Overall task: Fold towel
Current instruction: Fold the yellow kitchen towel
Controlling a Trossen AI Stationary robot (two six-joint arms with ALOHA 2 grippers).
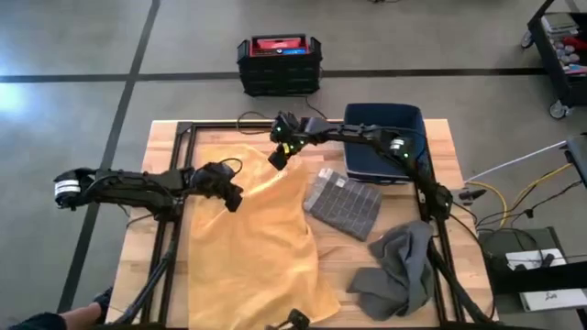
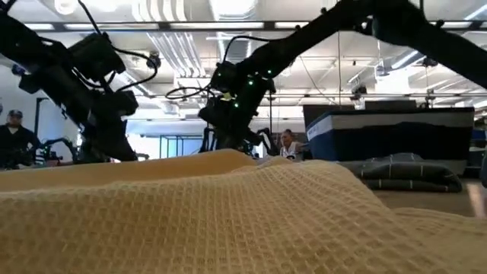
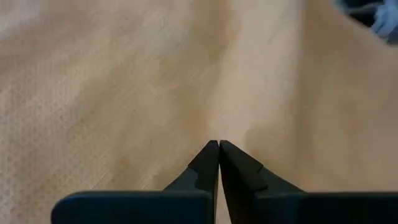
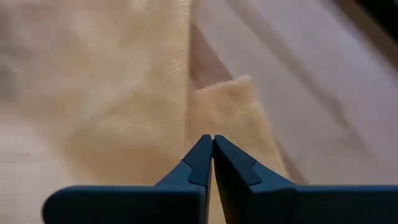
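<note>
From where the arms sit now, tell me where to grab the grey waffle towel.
Pinch the grey waffle towel at its far corner beside the blue bin, coming straight down. It lies flat and folded, apart from the yellow towel, so only edges offer purchase; the right claw looks nearest.

1. The yellow towel (image 1: 252, 243) covers most of the table's left half, lying rumpled and raised in the low view, so a low pass there meets cloth
2. The left gripper (image 1: 235, 200) and right gripper (image 1: 278, 157), both with fingers pressed together, hang near each other over the towel's far part
3. Right of the towel, the grey waffle cloth (image 1: 343, 203) lies just beside its edge; bare wooden table (image 1: 165, 137) shows between the two lower down
4. The dark blue bin (image 1: 385, 139) blocks the far right corner
5. The crumpled grey towel (image 1: 401, 270) fills the near right
6. A bare strip runs along the table's far-left edge
</note>
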